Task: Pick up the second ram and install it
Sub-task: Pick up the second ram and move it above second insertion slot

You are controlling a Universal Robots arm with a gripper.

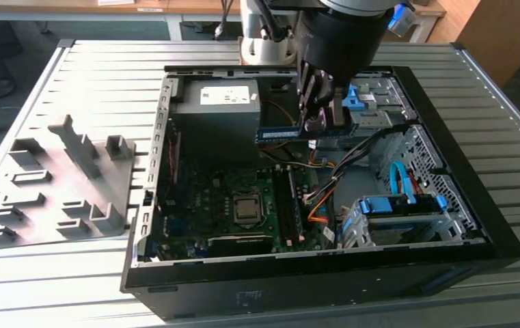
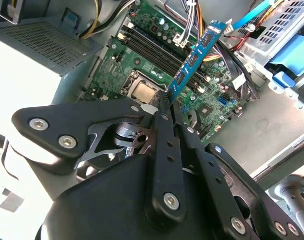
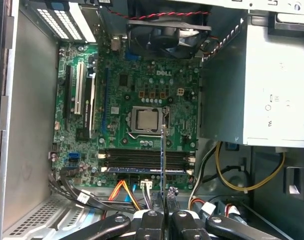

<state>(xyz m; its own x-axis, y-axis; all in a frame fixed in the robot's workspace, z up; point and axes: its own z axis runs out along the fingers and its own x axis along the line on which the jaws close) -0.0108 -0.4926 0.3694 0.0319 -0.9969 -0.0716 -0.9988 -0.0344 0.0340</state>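
while the pincer (image 2: 167, 105) clamps it, the flat blue second ram (image 2: 192, 61) hangs.

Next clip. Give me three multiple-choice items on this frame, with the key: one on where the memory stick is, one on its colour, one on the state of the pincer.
1. Where is the memory stick?
A. flat on the table
B. in the air above the motherboard
C. pushed fully into a slot

2. What colour is its board?
A. red
B. yellow
C. blue

3. How is the pincer?
A. open
B. shut on the memory stick
C. shut on nothing

Key:
1 B: the exterior view shows it held clear above the motherboard.
2 C: it shows blue in the second wrist view.
3 B: the pincer clamps the stick in both wrist views.
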